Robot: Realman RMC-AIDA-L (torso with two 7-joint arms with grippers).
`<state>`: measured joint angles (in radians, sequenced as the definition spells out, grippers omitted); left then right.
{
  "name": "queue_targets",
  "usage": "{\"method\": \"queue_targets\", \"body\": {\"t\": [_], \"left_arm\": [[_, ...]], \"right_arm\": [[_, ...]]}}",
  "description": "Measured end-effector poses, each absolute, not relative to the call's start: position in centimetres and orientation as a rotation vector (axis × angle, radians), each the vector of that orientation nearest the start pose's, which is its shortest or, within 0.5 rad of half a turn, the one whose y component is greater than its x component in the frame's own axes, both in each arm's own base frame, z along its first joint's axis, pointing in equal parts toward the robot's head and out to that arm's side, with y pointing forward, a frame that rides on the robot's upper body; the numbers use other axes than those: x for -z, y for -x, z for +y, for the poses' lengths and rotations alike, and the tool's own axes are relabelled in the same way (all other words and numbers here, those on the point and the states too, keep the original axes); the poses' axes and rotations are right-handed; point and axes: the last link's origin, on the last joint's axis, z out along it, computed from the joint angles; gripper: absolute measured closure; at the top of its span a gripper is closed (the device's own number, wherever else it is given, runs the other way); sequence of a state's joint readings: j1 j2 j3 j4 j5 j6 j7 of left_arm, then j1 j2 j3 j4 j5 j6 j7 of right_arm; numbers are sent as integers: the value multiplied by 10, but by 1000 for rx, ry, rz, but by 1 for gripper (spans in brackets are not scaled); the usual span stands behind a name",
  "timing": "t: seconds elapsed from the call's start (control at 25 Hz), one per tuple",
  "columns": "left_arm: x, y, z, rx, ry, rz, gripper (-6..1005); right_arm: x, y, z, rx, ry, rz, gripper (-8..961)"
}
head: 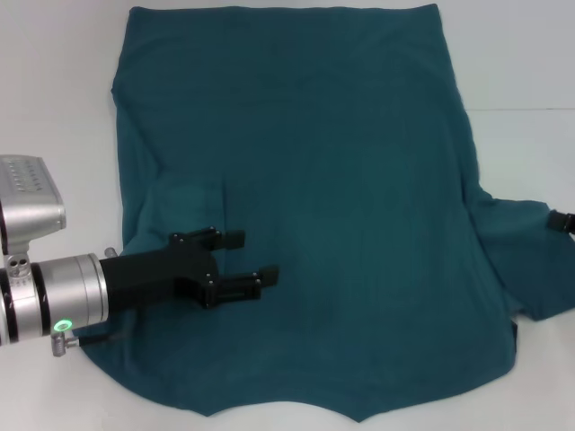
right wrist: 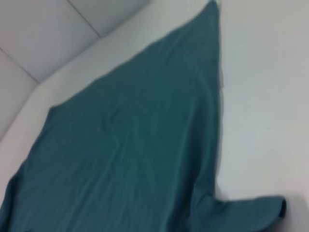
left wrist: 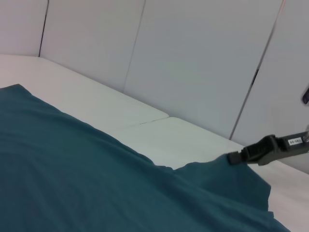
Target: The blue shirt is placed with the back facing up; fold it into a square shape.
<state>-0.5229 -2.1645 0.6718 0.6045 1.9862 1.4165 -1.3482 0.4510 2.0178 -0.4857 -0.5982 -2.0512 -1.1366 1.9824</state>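
Lying flat on the white table (head: 54,99), the large dark teal-blue short-sleeved cloth shirt (head: 341,180) fills most of the head view, plain side up, no lettering visible. Its nearest edge runs along 6 o'clock w/ a shallow curve between two points of cloth; the far hem is a straight line at 12 o'clock.

Left gripper (head: 247,260), black claw on a silver wrist, sits over the shirt at approx 8 o'clock, near the left sleeve, which is folded inward onto the body w/ a soft ridge beside it. Claw is released: two fingers (head: 229,239) spread apart, nothing between them. Whether the tips touch the cloth, cannot tell.

Right sleeve sticks out flat on the table at 3–4 o'clock. Right gripper (head: 564,221) is only a small black bit at the frame edge at 3 o'clock, right at the sleeve's tip. In the left wrist view its black finger (left wrist: 263,150) meets the sleeve corner, which is raised a little off the table there; clenched on the cloth.

Right wrist view: shirt stretches away smooth to a far corner, sleeve tip close by.

Farther back, white wall panels (left wrist: 193,63) stand behind the table.
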Motion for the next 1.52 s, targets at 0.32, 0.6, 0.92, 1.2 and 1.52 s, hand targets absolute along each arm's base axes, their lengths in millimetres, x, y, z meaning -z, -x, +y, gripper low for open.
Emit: {"method": "queue_targets", "body": {"t": [0.32, 0.6, 0.92, 1.2, 1.52], "left_arm": [[41, 260, 329, 734, 2626, -744, 150], [42, 259, 330, 742, 2620, -760, 151], [43, 259, 329, 748, 2615, -771, 152], [43, 255, 333, 756, 2620, -774, 153], [43, 256, 333, 757, 2618, -783, 155]], "right_arm": [[-60, -363, 356, -697, 1845, 1470, 944], [-65, -353, 374, -663, 1869, 1396, 947], [-56, -332, 388, -641, 1972, 1349, 948], [-31, -293, 393, -647, 2190, 1335, 947], [0, -258, 397, -567, 2381, 1284, 948]]}}
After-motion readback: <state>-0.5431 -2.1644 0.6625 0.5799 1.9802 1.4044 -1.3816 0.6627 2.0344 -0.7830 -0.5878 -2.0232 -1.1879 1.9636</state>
